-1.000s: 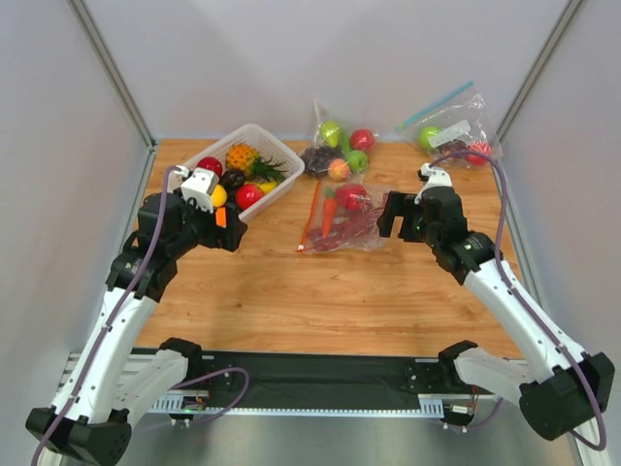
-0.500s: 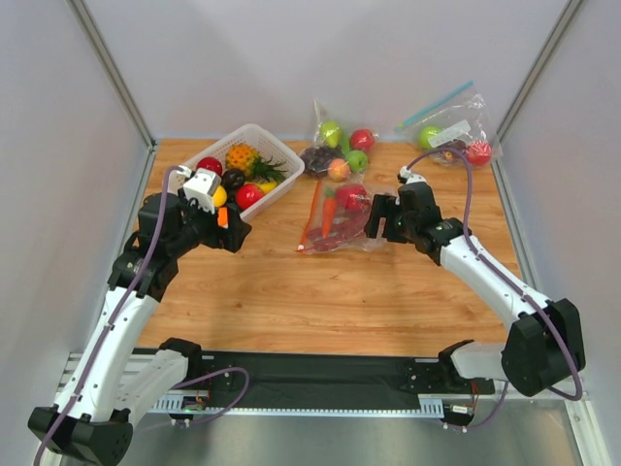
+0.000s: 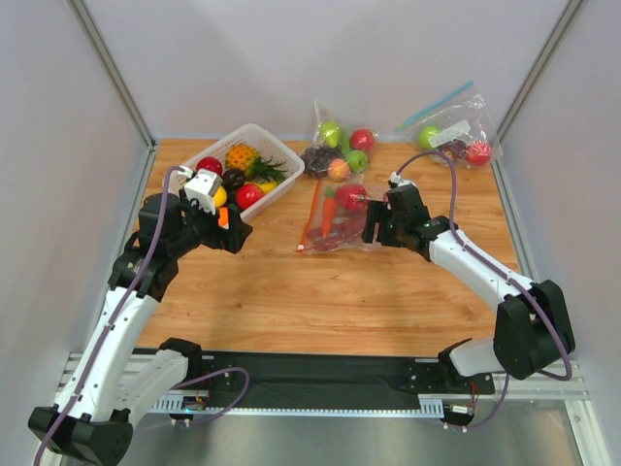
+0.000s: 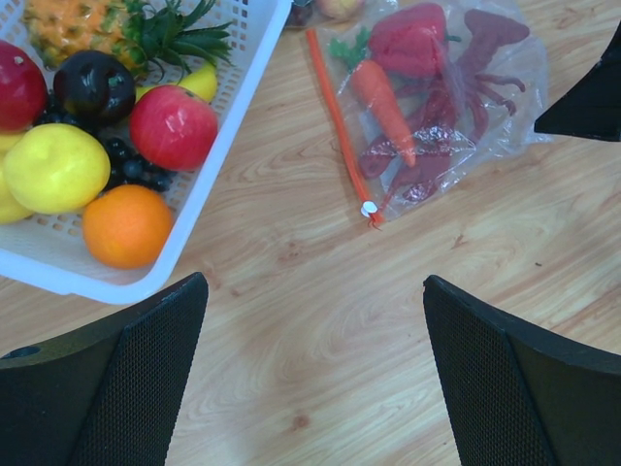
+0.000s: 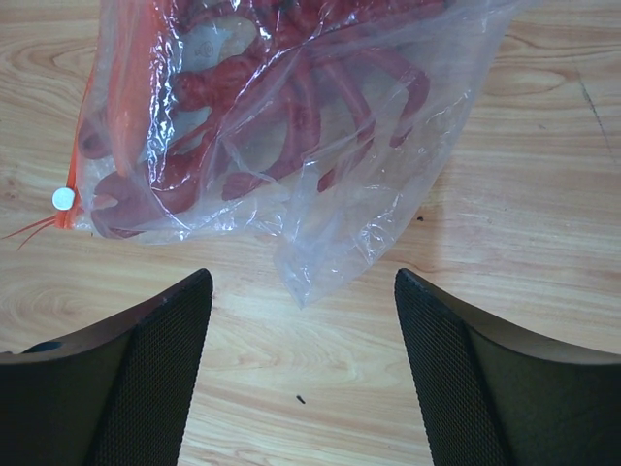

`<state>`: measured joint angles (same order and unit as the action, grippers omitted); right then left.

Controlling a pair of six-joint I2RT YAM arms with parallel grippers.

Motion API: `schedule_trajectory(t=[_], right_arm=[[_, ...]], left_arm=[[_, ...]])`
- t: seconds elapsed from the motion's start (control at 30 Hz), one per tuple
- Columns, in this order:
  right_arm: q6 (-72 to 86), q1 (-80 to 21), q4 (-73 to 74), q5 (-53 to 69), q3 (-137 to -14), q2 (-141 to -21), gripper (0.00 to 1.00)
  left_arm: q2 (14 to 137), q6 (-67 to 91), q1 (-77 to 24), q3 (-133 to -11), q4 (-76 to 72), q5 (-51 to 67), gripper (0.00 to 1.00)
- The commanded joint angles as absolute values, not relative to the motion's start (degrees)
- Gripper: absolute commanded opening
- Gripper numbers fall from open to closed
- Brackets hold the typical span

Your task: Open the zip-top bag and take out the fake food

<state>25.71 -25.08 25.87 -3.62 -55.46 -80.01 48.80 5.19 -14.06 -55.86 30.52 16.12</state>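
The zip-top bag (image 3: 342, 221) lies flat on the table's middle, with its orange-red zip strip (image 3: 310, 216) on its left side. It holds a dark-red lobster (image 4: 456, 107), an orange carrot (image 4: 383, 92) and a glossy red pepper piece (image 4: 408, 39). My right gripper (image 3: 375, 223) is open at the bag's right edge. In the right wrist view the bag's loose corner (image 5: 320, 252) lies just ahead of the gripper (image 5: 303, 291), between the open fingers, and the lobster (image 5: 281, 97) shows through the plastic. My left gripper (image 3: 233, 233) is open and empty over bare wood (image 4: 315, 320), left of the bag.
A white basket (image 3: 283, 180) of small fruits and a pineapple stands at the back left, close to my left gripper. A clear bag of apples and grapes (image 3: 335, 148) lies behind the zip-top bag. A bag with a blue zip strip (image 3: 456, 131) lies at the back right.
My right gripper has moved left and down to the bag's right edge, still open. The left arm and the bag have not moved.
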Motion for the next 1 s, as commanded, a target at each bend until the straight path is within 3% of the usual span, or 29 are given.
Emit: schedule_trajectory(t=[0.0, 0.13, 0.57, 0.77, 0.97], right_arm=[[26.2, -25.5, 24.4, -5.8, -57.6, -80.1, 0.77], [25.8, -25.6, 24.9, -6.7, -57.7, -80.3, 0.70], [25.4, -26.9, 23.6, -8.3, -58.9, -84.0, 0.61], [24.8, -26.9, 23.0, -7.8, -59.6, -87.1, 0.40], [24.3, -27.0, 23.4, -7.5, -59.6, -86.2, 0.11]], left_arm=[[48.2, 4.2, -13.8, -55.7, 28.4, 17.4, 0.99], [48.0, 4.1, -13.8, -55.6, 28.5, 17.3, 0.99], [47.6, 4.1, -13.9, -55.5, 28.5, 18.0, 0.99], [47.5, 3.9, -13.8, -55.5, 28.7, 17.9, 0.99], [47.5, 3.8, -13.8, -55.4, 28.7, 17.7, 0.99]])
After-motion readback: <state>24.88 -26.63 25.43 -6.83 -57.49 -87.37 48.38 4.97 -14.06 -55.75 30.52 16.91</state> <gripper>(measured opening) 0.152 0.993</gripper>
